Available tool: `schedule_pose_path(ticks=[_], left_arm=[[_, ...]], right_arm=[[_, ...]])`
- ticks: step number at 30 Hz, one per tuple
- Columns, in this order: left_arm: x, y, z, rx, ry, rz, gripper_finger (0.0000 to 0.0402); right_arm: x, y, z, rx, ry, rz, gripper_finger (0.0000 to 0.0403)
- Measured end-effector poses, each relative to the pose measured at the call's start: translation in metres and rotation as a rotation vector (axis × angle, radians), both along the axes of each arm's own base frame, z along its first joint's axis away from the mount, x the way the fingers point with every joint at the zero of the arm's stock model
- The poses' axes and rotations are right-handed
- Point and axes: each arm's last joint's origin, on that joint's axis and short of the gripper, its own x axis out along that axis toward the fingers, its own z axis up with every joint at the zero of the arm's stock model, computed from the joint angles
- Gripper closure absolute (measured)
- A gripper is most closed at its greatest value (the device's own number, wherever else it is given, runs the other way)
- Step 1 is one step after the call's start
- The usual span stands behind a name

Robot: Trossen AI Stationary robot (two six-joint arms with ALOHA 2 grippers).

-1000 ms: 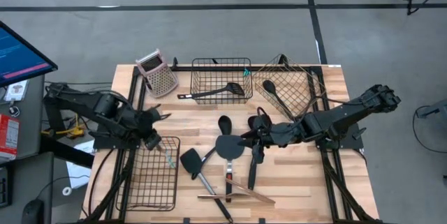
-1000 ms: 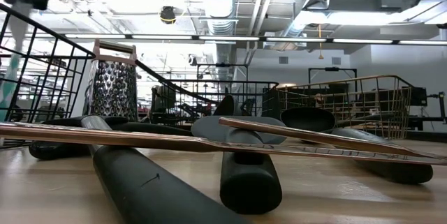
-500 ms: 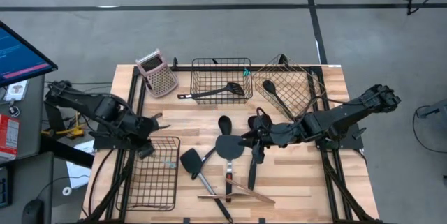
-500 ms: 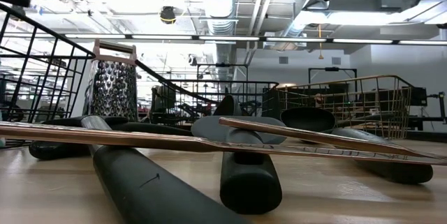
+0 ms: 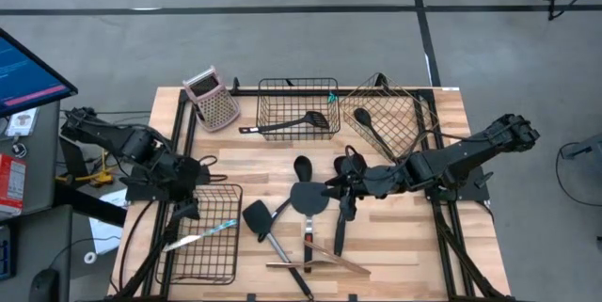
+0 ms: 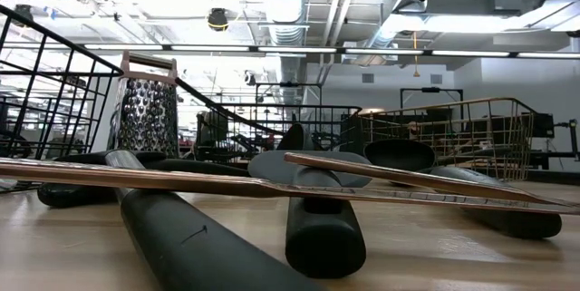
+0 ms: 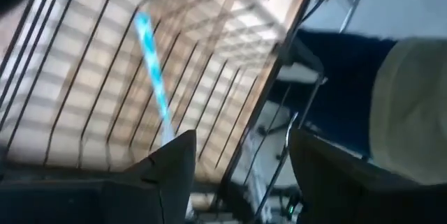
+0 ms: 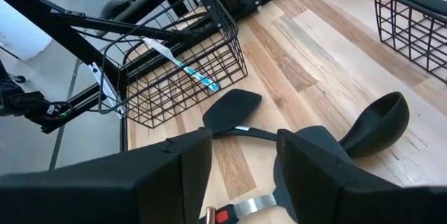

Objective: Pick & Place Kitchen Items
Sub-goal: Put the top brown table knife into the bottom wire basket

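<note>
A thin silver tool (image 5: 200, 236) with a teal tip lies diagonally in the black wire basket (image 5: 199, 264), teal end toward the wooden surface (image 5: 395, 246); left gripper (image 5: 188, 210) jaws wide, right gripper (image 5: 350, 189) jaws part-open, empty.

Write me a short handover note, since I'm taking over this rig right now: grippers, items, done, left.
Left gripper: open, at the top left corner of the left basket, holding nothing.
Right gripper: over the loose pile mid-table, open, nothing visibly held.
Done: the teal-handled tool lies in the left basket; a black spatula is in the middle basket.
Left: the black ladle, spatulas and copper tongs on the table.
</note>
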Motion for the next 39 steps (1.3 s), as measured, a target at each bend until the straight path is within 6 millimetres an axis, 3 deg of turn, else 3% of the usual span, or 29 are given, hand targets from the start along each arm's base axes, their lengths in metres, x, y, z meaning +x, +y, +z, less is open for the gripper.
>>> schedule_pose_path(ticks=[4, 9, 14, 18, 27, 33, 39], left_arm=[[0.012, -0.002, 0.007, 0.025, -0.166, 0.063, 0.0188], [0.028, -0.001, 0.021, 0.152, -0.454, 0.187, 0.0192], [0.036, 0.002, 0.033, 0.308, -0.658, 0.283, 0.0193], [0.037, 0.006, 0.034, 0.404, -0.688, 0.367, 0.0189], [0.039, 0.013, 0.035, 0.485, -0.698, 0.46, 0.0147], [0.04, 0.012, 0.034, 0.482, -0.697, 0.409, 0.0126], [0.041, 0.01, 0.034, 0.461, -0.692, 0.383, 0.0129]], right_arm=[[-0.002, -0.001, -0.003, -0.008, 0.033, -0.002, 0.0243], [-0.01, 0.001, -0.023, 0.067, 0.239, -0.029, 0.0246], [-0.007, 0.027, -0.054, 0.164, 0.436, 0.062, 0.0254], [-0.001, 0.054, -0.083, 0.166, 0.552, 0.121, 0.0259], [0.008, 0.061, -0.075, 0.088, 0.525, 0.204, 0.0211], [0.036, 0.075, -0.092, 0.008, 0.571, 0.268, 0.0173], [0.059, 0.086, -0.105, -0.062, 0.667, 0.308, 0.017]])
